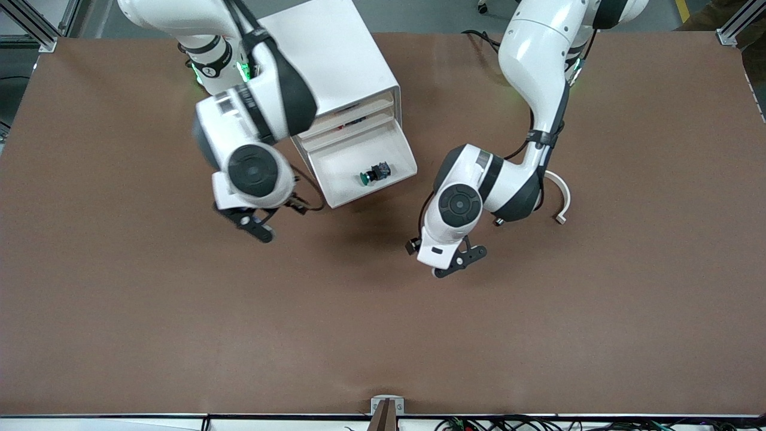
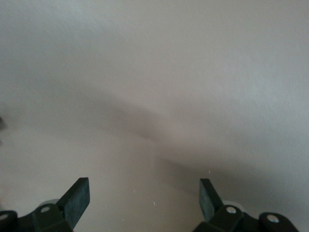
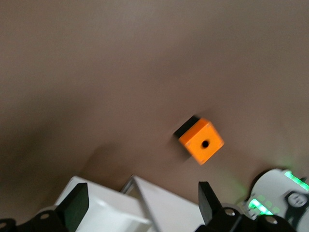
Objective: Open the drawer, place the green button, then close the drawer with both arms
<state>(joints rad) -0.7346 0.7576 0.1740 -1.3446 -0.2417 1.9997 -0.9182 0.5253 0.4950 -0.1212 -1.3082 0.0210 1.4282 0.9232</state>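
button [image 1: 375,173] in open drawer [image 1: 335,157], orange cube [image 3: 201,140] wrist-only

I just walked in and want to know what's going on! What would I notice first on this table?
Two big white arms hang over a brown table, the left gripper and right gripper both open and empty. Between them a white cabinet has its lowest drawer pulled open, with a green-capped button lying inside.
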